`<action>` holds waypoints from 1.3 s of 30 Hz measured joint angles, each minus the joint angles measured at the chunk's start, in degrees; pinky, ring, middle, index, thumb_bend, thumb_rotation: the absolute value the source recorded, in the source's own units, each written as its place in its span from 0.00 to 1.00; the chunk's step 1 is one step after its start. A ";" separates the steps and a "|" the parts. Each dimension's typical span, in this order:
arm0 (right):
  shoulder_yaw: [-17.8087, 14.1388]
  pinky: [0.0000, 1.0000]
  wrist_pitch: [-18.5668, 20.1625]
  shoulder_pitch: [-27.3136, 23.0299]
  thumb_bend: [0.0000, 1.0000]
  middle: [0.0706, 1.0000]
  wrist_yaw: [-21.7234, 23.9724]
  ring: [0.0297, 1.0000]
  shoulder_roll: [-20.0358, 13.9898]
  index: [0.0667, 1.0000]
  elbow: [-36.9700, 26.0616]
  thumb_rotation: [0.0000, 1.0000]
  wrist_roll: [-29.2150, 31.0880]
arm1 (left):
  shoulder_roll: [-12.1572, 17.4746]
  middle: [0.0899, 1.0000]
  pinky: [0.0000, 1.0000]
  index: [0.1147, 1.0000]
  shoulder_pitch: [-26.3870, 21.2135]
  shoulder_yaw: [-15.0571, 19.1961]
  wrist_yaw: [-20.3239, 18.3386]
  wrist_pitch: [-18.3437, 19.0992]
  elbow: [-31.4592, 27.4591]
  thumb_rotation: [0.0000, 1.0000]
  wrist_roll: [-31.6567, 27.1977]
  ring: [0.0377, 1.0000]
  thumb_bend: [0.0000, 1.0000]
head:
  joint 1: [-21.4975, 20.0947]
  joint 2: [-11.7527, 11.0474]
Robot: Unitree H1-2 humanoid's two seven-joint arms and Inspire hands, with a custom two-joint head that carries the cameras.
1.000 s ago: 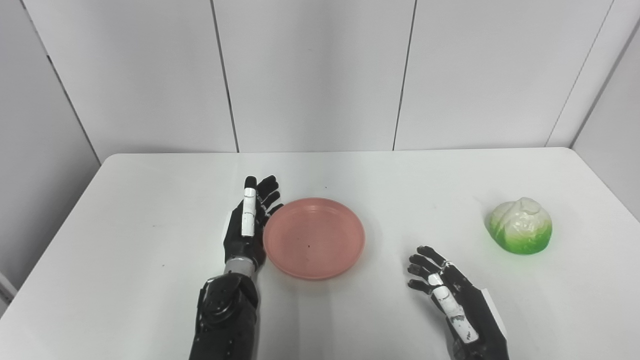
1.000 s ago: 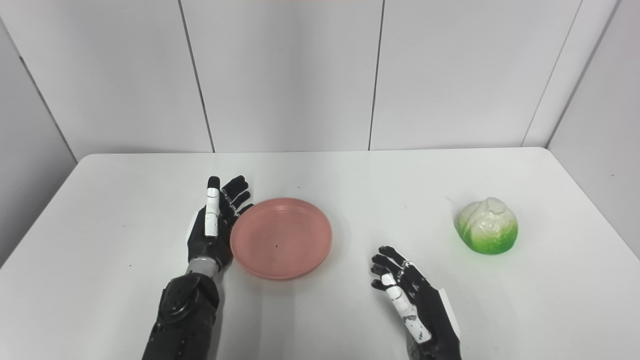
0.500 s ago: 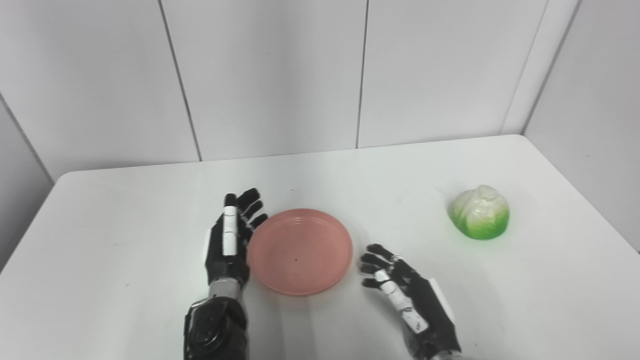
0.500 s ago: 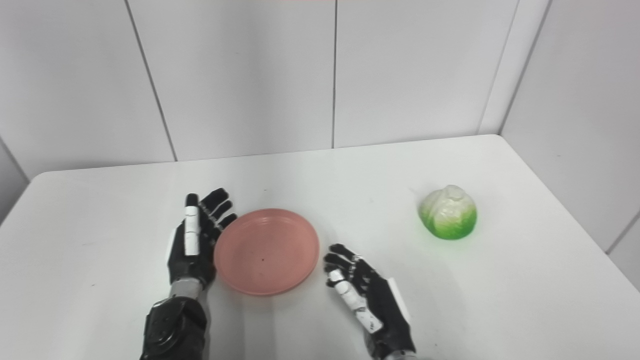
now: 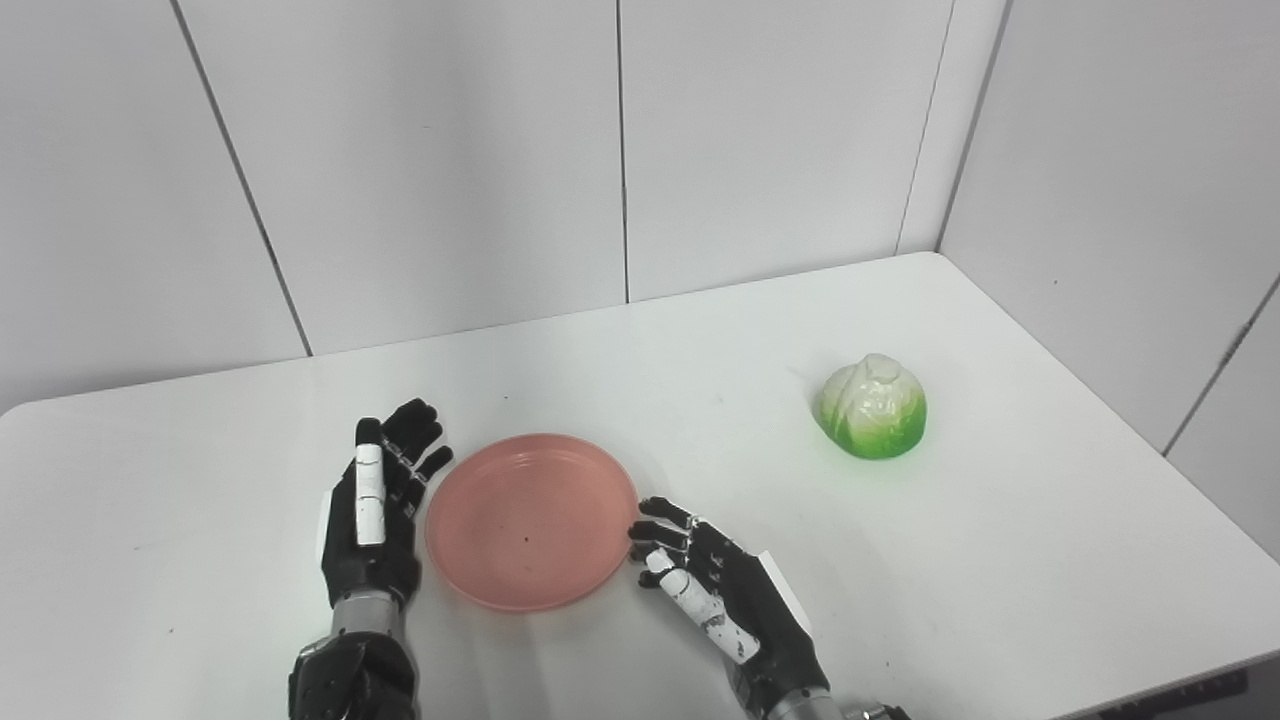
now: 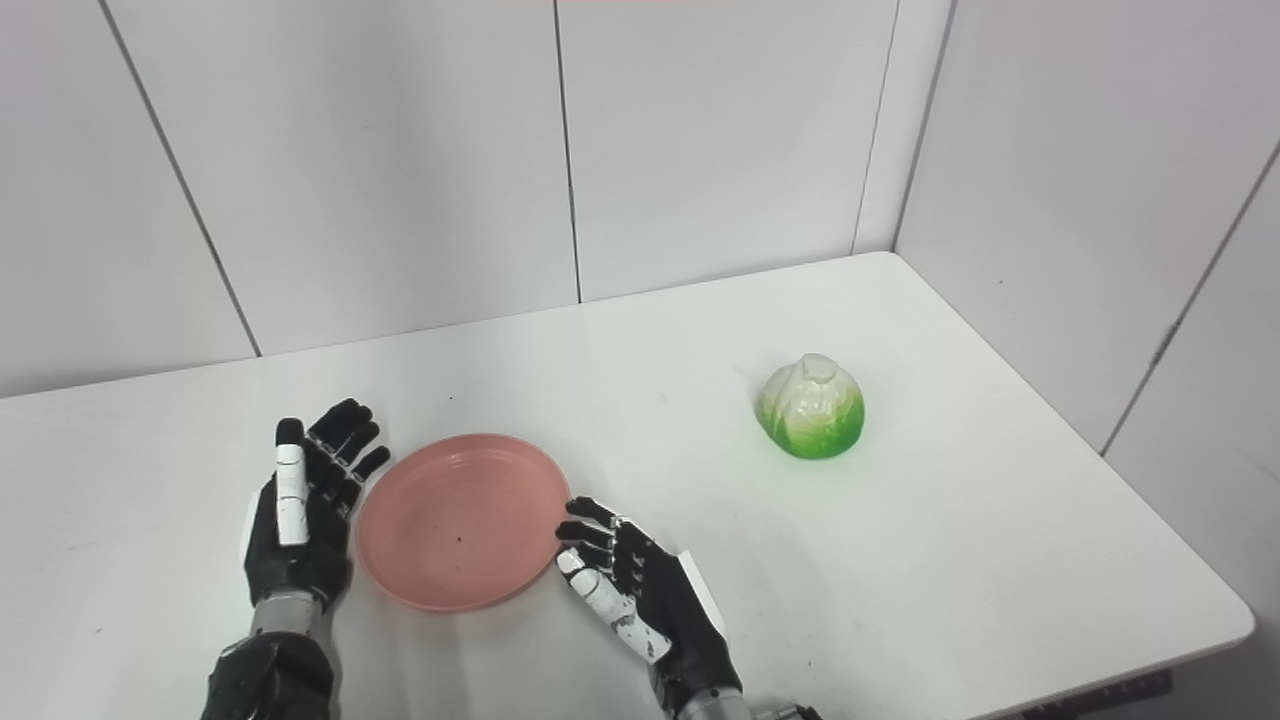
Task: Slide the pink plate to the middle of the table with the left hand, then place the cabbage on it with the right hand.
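The pink plate (image 5: 530,518) lies flat on the white table (image 5: 1000,520), empty. My left hand (image 5: 375,505) rests open against the plate's left rim, fingers straight and pointing away from me. My right hand (image 5: 715,590) hovers open just at the plate's right rim, fingers spread and holding nothing. The cabbage (image 5: 872,406), white on top and green below, sits alone on the table far to the right of the plate, well beyond my right hand.
White wall panels (image 5: 620,150) close off the back and the right side of the table. The table's right edge (image 5: 1190,480) runs well to the right of the cabbage, and its front right corner (image 6: 1235,620) shows.
The camera has swung to the right, so everything sits further left in the picture. My right hand has come leftward, from well clear of the plate to its right rim.
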 measured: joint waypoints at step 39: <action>-10.17 0.84 20.15 -14.11 1.00 0.98 15.02 0.96 -22.39 0.95 -26.13 0.74 -12.38 | 1.65 0.75 0.84 0.60 -0.95 -2.70 0.05 -4.00 3.86 0.82 1.80 0.83 0.83 | -0.53 -0.97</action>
